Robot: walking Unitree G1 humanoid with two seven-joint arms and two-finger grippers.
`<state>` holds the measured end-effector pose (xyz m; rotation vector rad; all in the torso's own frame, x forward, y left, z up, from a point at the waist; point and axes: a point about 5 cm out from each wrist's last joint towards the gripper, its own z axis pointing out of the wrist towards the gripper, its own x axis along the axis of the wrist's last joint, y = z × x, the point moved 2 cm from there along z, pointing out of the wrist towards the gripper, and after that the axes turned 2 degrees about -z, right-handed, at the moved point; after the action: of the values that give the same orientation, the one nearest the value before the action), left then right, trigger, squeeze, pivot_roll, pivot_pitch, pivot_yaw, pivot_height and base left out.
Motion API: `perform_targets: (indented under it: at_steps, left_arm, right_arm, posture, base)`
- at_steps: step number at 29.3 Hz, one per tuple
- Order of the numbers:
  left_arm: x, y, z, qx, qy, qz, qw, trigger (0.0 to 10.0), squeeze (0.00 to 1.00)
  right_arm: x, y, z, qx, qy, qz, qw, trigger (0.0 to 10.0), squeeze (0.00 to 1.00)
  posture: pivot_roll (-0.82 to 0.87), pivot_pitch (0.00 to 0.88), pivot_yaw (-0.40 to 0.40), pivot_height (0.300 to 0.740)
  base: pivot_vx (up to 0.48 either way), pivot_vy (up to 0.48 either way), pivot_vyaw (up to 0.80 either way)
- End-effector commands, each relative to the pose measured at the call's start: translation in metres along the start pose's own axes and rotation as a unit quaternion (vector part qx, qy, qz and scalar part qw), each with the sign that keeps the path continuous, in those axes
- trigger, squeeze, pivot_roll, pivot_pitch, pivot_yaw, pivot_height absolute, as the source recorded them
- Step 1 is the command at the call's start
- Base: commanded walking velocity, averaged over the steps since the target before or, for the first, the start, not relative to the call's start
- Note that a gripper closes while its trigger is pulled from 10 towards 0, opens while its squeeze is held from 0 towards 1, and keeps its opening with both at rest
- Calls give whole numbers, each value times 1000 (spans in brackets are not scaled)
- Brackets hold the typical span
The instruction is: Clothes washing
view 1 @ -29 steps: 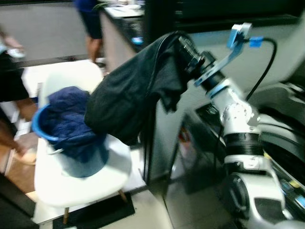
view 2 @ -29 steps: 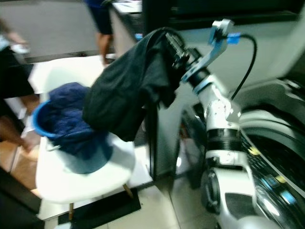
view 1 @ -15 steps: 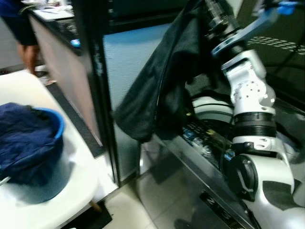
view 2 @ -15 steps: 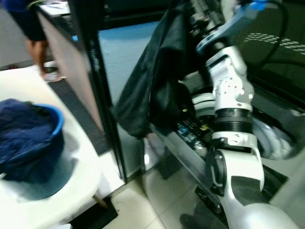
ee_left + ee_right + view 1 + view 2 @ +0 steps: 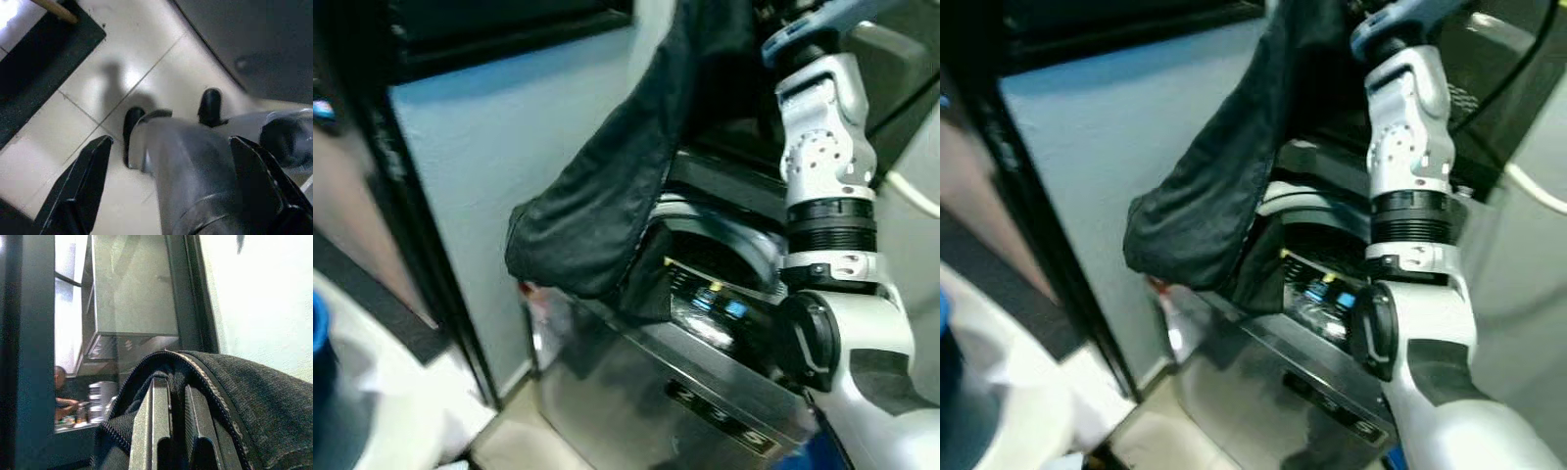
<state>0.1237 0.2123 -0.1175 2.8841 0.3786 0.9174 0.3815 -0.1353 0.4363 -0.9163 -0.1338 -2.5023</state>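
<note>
A dark garment (image 5: 607,206) hangs from my raised right arm (image 5: 822,147) and droops in front of the washing machine's open top (image 5: 724,245). In the right wrist view my right gripper (image 5: 173,431) is shut on the garment's zippered edge (image 5: 195,367), with cloth bunched around both fingers (image 5: 151,426). The machine's lit control panel (image 5: 710,299) sits just below the cloth. In the left wrist view my left gripper (image 5: 168,186) hangs low and open over the tiled floor (image 5: 122,73), with nothing between its fingers.
The washer's steel front (image 5: 646,401) takes up the lower middle. A pale wall panel (image 5: 499,137) and a dark post (image 5: 411,215) stand to its left. The white chair (image 5: 372,392) and a blue bucket rim (image 5: 317,328) sit at the far left. My own leg (image 5: 195,166) shows below the left gripper.
The view has swung right, so the chair and bucket have slid to the left edge. The washer has come into the centre. The garment stays in my right gripper, now hanging by the washer's opening.
</note>
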Motion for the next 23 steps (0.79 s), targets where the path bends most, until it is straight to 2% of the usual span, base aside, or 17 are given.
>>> perform_targets:
  at_steps: [1, 2, 6, 8, 9, 10, 11, 12, 13, 16, 17, 18, 19, 20, 21, 22, 23]
  left_arm:
    - [0, 0, 0, 1, -3, 3, 1000, 10000, 0]
    - [0, 0, 0, 1, -3, 3, 1000, 10000, 0]
    - [0, -1, 0, 3, -2, 2, 1000, 10000, 0]
    - [-1, -1, 0, 5, -2, 0, 1000, 10000, 0]
    - [-1, -1, 0, 5, -2, 0, 1000, 10000, 0]
    - [-2, -2, -1, 5, -2, 0, 1000, 10000, 0]
    - [-2, -2, -1, 5, -2, 0, 1000, 10000, 0]
    - [-2, -2, -1, 6, -2, -1, 1000, 10000, 0]
    - [-2, -2, -1, 6, -2, -1, 1000, 10000, 0]
    - [-3, -2, -1, 6, -3, -2, 1000, 10000, 0]
    - [-3, -2, -1, 6, -3, -2, 1000, 10000, 0]
    - [-3, -2, -1, 6, -3, -2, 1000, 10000, 0]
    - [-4, -2, -1, 5, -4, -1, 1000, 10000, 0]
    - [-4, -2, -1, 5, -4, -1, 1000, 10000, 0]
    - [-4, -2, -2, 5, -4, -1, 1000, 10000, 0]
    - [-4, -2, -2, 5, -4, -1, 1000, 10000, 0]
    - [-4, -2, -2, 5, -4, -1, 1000, 10000, 0]
  right_arm:
    - [18, 0, 8, -10, 35, -51, 998, 0, 0]
    - [18, 0, 8, -10, 35, -51, 998, 0, 0]
    - [-2, -14, 7, 15, -2, -127, 992, 0, 0]
    - [-49, -38, -7, 102, -104, -201, 969, 0, 0]
    - [-49, -38, -7, 102, -104, -201, 969, 0, 0]
    - [-78, -50, -21, 159, -166, -236, 944, 0, 0]
    - [-78, -50, -21, 159, -166, -236, 944, 0, 0]
    - [-97, -59, -35, 207, -204, -245, 925, 0, 0]
    - [-97, -59, -35, 207, -204, -245, 925, 0, 0]
    - [-125, -73, -63, 285, -263, -244, 889, 0, 0]
    - [-125, -73, -63, 285, -263, -244, 889, 0, 0]
    - [-129, -77, -70, 308, -270, -245, 879, 0, 0]
    - [-135, -84, -81, 345, -282, -241, 862, 0, 0]
    - [-135, -84, -81, 345, -282, -241, 862, 0, 0]
    - [-140, -90, -91, 374, -287, -240, 849, 0, 0]
    - [-140, -90, -91, 374, -287, -240, 849, 0, 0]
    - [-143, -93, -97, 388, -294, -233, 842, 588, 0]
  posture:
    - [184, 0, -66, 740]
    - [184, 0, -66, 740]
    - [190, 0, -68, 740]
    - [193, 0, -68, 740]
    - [193, 0, -68, 740]
    - [193, 0, -68, 740]
    - [193, 0, -68, 740]
    - [193, 0, -68, 740]
    - [193, 0, -68, 740]
    - [192, 0, -67, 740]
    - [192, 0, -67, 740]
    - [192, 0, -67, 740]
    - [192, 0, -67, 740]
    - [192, 0, -67, 740]
    - [185, 0, -64, 740]
    - [185, 0, -64, 740]
    - [185, 0, -64, 740]
  base:
    - [0, 0, -800]
    - [0, 0, -800]
    - [0, 0, -800]
    - [0, 0, -800]
    - [0, 0, -800]
    - [0, 0, -800]
    - [0, 0, -800]
    - [0, 0, -800]
    - [0, 0, -800]
    - [0, 0, -800]
    - [0, 0, -800]
    - [0, 0, -800]
    - [0, 0, -800]
    - [0, 0, -800]
    - [0, 0, -800]
    - [0, 0, -800]
    - [0, 0, -494]
